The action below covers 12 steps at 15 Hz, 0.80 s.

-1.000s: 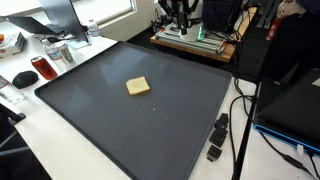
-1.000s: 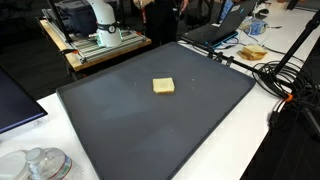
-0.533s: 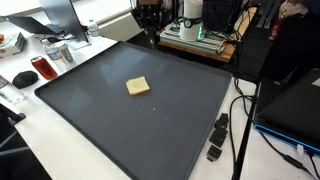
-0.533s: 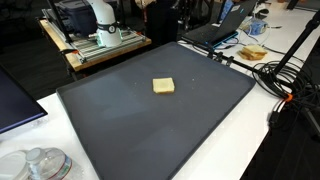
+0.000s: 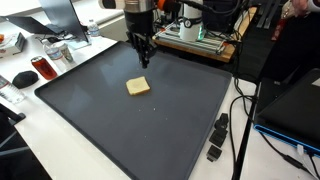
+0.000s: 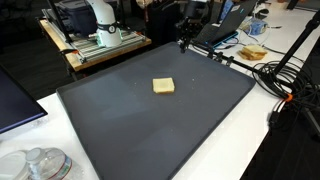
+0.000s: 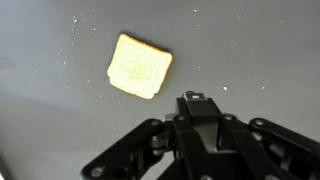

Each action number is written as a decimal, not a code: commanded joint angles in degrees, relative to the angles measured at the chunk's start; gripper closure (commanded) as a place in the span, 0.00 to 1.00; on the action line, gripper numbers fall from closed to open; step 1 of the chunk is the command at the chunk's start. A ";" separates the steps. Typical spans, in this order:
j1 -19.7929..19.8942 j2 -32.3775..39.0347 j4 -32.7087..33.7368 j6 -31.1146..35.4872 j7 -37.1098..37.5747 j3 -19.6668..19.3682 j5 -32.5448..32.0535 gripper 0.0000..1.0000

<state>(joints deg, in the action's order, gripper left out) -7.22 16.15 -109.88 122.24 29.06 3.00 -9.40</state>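
Observation:
A pale yellow square slice like toast [image 5: 138, 87] lies flat near the middle of a big dark mat [image 5: 150, 135]; it shows in both exterior views [image 6: 163, 86]. My gripper [image 5: 144, 58] hangs above the mat's far edge, pointing down, a short way behind the slice and not touching it. In the other exterior view the gripper [image 6: 184, 42] is dark and partly lost against the background. In the wrist view the slice [image 7: 140, 66] lies up and left of my gripper [image 7: 195, 98], whose fingers hold a small dark and grey thing between them.
Beside the mat stand a red can [image 5: 41, 68], a black mouse [image 5: 23, 77] and a metal object [image 5: 60, 52]. A black device [image 5: 217, 137] with cables lies at one edge. A laptop [image 6: 215, 33], a plate of food [image 6: 253, 53] and clear plastic bottles [image 6: 40, 163] sit around the mat.
The arm has swung in from behind the table and come down over the mat's far edge, closer to the slice. The slice has not moved.

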 commanded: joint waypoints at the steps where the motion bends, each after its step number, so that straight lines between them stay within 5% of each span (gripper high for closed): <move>1: -3.44 6.17 7.04 -5.52 8.38 -2.43 -4.43 0.94; 12: -8.41 18.52 19.72 -18.02 19.57 -5.38 -8.18 0.94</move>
<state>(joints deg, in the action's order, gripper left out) -14.54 31.47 -95.27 108.46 46.55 -1.48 -16.51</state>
